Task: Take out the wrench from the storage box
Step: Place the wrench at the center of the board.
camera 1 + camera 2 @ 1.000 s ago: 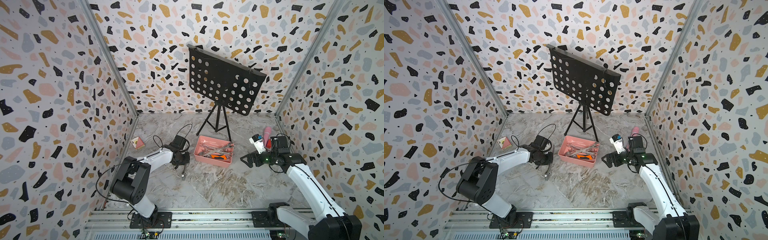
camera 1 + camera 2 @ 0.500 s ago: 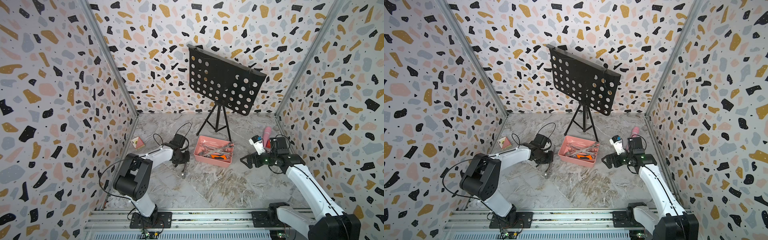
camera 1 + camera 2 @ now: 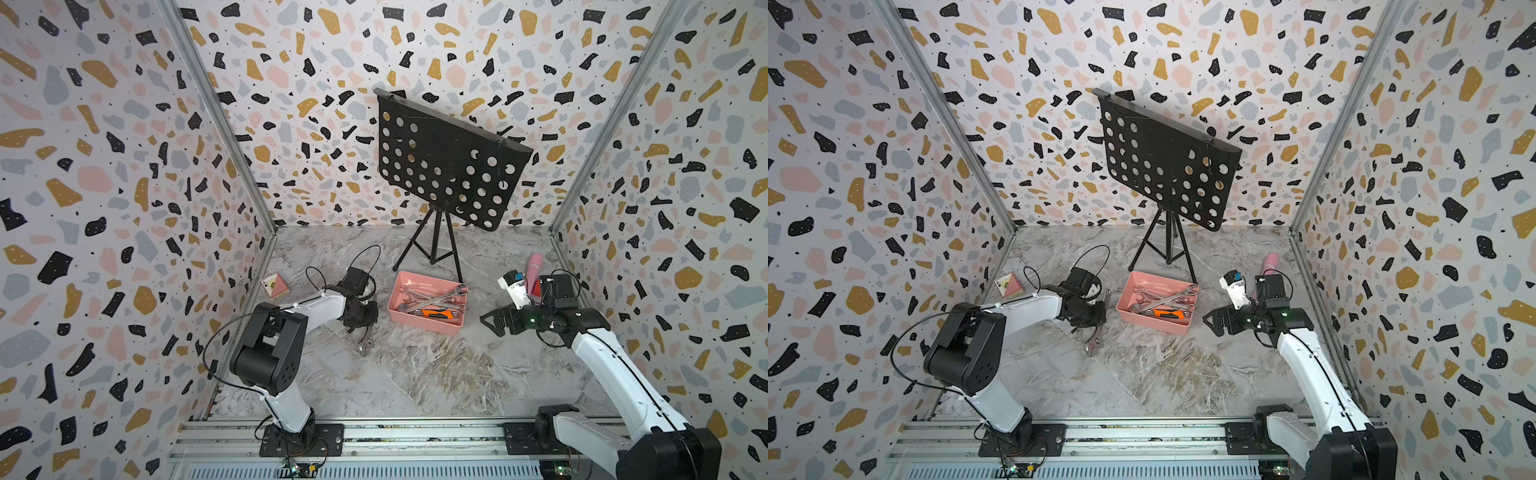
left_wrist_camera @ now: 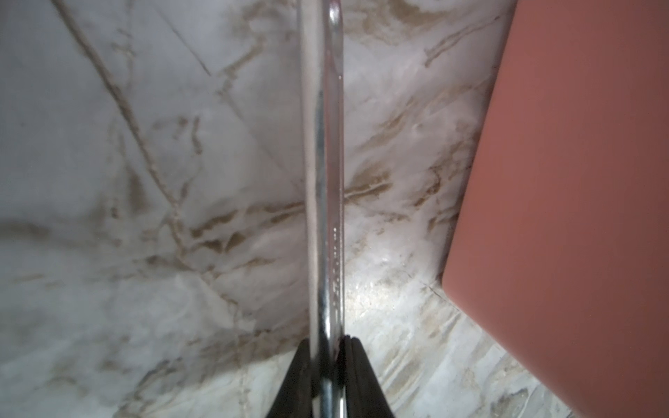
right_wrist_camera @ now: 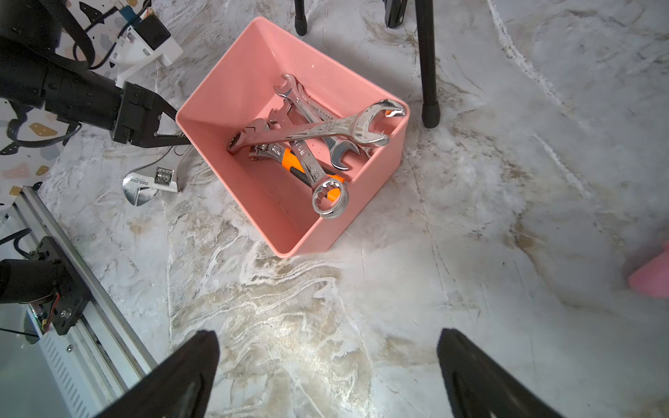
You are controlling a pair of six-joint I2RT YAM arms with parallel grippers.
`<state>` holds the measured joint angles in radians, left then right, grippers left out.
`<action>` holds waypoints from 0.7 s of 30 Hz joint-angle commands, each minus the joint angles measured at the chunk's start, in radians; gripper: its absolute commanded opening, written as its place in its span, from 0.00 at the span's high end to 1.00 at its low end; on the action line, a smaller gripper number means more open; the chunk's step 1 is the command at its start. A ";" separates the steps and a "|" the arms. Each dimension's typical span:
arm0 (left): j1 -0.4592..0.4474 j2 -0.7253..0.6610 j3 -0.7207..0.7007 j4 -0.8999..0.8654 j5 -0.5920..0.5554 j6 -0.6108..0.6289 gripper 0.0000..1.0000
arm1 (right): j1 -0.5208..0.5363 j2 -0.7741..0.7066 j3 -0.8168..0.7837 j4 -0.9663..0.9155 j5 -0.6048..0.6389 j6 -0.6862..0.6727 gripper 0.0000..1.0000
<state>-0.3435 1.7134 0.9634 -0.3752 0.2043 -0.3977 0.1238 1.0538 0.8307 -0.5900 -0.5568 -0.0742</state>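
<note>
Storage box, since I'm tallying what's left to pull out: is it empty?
No, several chrome wrenches and an orange-handled tool lie piled inside the storage box.

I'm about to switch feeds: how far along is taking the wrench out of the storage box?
Done: an adjustable wrench is out, its head on the table beside the storage box. In hand: the left hand grips its handle, not yet released. Left: let go and retreat. Other wrenches lie in the box; the right hand hangs open.

robot lab cell: papered walls [image 3: 104, 187], rail [image 3: 415, 436]
</note>
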 commanded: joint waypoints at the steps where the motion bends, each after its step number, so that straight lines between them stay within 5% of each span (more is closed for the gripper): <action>1: 0.019 0.030 -0.015 -0.045 -0.044 0.023 0.80 | 0.004 -0.006 -0.004 0.006 -0.003 0.004 0.00; 21: 0.043 0.003 -0.015 -0.081 -0.059 0.055 0.63 | 0.004 -0.021 -0.001 -0.003 0.001 0.005 0.00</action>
<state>-0.3138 1.7191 0.9623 -0.3893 0.1959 -0.3576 0.1238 1.0534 0.8257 -0.5903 -0.5564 -0.0715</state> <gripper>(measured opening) 0.371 0.999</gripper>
